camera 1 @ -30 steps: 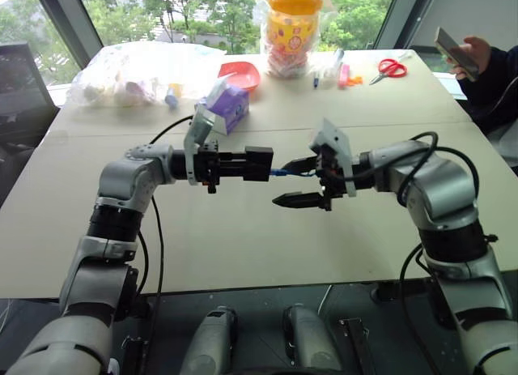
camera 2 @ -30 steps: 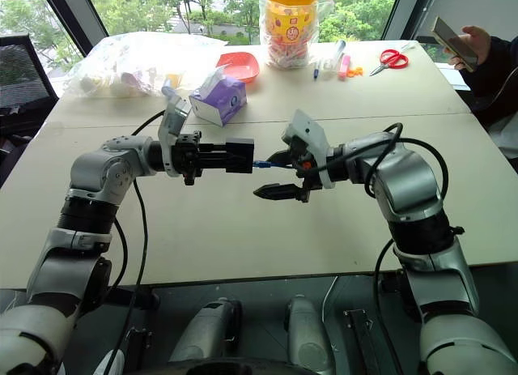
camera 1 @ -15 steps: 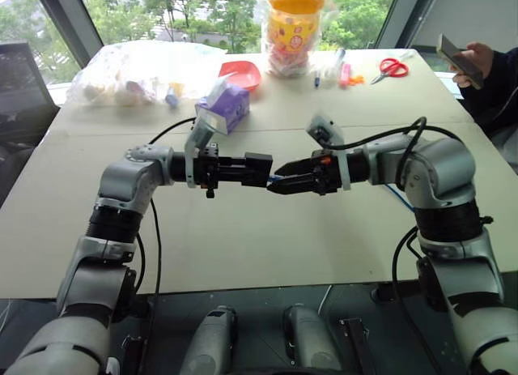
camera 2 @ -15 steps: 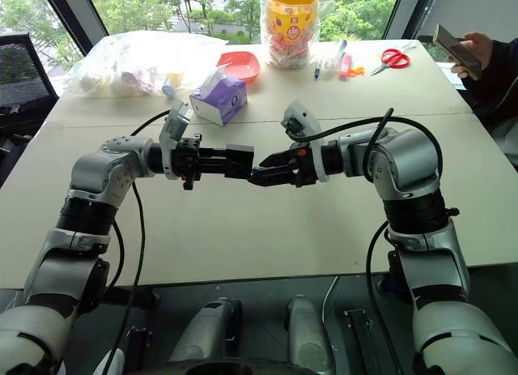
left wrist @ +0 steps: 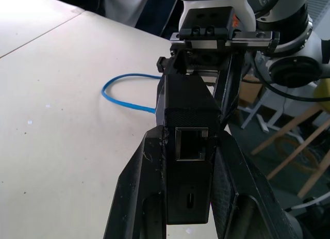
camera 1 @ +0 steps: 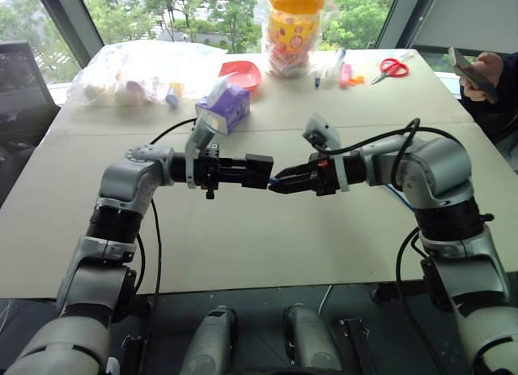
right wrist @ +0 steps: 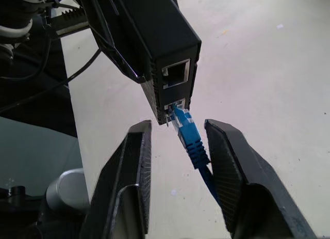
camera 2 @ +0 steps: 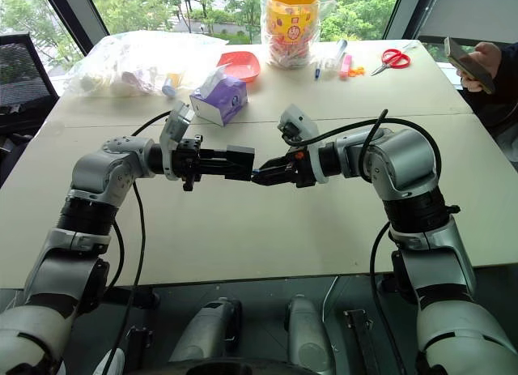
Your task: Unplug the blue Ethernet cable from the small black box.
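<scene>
Both arms are up over the pale beige table (camera 1: 243, 253), meeting just this side of the purple tissue box (camera 1: 227, 104). The left gripper (camera 1: 251, 171) is clamped tight on the small matte-black square box (camera 1: 258, 171), holding it in the air, in front of the tissue box and a bit to the right of it. In the left wrist view that black box (left wrist: 186, 115) sits squeezed between the two black fingers (left wrist: 139, 192), with an empty port facing the camera.

The light-blue Ethernet cable (right wrist: 192, 141) has its plug seated in the lower port on the far end of the box. The right gripper (camera 2: 271, 174) comes at that end from the side away from the tissue box, tips right up against the plug. Its fingers (right wrist: 133, 166) are narrowed down on either side of the blue plug boot, but there's a visible gap on each side, so nothing pinched yet. The rest of the cable loops across the tabletop (left wrist: 124, 94) beyond the box.

Way behind the tissue box there's a red bowl (camera 1: 239, 72), and far off to its right red-handled scissors (camera 1: 392, 67). A person's hand (camera 1: 486, 70) holds a phone at the table's far right corner.
</scene>
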Available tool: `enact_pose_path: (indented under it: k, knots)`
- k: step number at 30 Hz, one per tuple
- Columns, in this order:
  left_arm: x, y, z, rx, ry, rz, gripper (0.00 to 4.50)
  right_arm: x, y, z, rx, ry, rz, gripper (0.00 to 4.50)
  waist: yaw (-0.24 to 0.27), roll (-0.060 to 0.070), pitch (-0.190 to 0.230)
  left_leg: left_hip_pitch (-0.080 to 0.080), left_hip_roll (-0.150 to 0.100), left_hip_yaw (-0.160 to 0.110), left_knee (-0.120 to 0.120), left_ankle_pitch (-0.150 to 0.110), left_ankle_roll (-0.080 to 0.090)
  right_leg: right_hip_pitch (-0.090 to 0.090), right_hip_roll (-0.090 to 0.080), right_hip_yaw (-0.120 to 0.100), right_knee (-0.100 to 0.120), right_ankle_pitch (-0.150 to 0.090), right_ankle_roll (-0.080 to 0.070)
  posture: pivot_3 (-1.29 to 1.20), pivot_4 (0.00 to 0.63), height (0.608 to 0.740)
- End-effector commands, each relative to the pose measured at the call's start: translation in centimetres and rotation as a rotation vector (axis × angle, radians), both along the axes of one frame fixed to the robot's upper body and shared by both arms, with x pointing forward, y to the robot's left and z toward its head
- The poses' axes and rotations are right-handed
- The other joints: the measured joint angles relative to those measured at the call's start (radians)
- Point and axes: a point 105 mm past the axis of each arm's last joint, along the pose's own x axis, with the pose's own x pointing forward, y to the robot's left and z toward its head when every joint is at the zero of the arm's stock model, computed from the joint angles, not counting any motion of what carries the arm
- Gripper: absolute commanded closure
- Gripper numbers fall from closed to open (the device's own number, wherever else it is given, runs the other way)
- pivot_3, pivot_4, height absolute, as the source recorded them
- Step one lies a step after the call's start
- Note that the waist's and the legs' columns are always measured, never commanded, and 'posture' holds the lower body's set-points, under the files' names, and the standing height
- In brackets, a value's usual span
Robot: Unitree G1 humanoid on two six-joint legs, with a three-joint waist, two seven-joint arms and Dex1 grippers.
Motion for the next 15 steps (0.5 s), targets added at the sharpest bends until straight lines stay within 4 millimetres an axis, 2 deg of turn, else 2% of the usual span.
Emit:
enact_pose_path:
  k: [1,15]
  knots:
    - [-0.36,0.10,0.90,-0.002,-0.050,-0.016,4.01,-0.01,0.21,1.43,0.016,-0.046,0.027,2.70,0.000,0.000,0.000,0.000,0.000,0.000,0.000,0.000,0.000,0.000,0.000,0.000,0.000,0.000,0.000,0.00,0.150,0.740]
    - [-0.82,-0.30,0.84,0.006,-0.059,-0.048,4.01,-0.01,0.43,1.38,-0.038,-0.037,0.074,2.70,0.000,0.000,0.000,0.000,0.000,0.000,0.000,0.000,0.000,0.000,0.000,0.000,0.000,0.000,0.000,0.00,0.150,0.740]
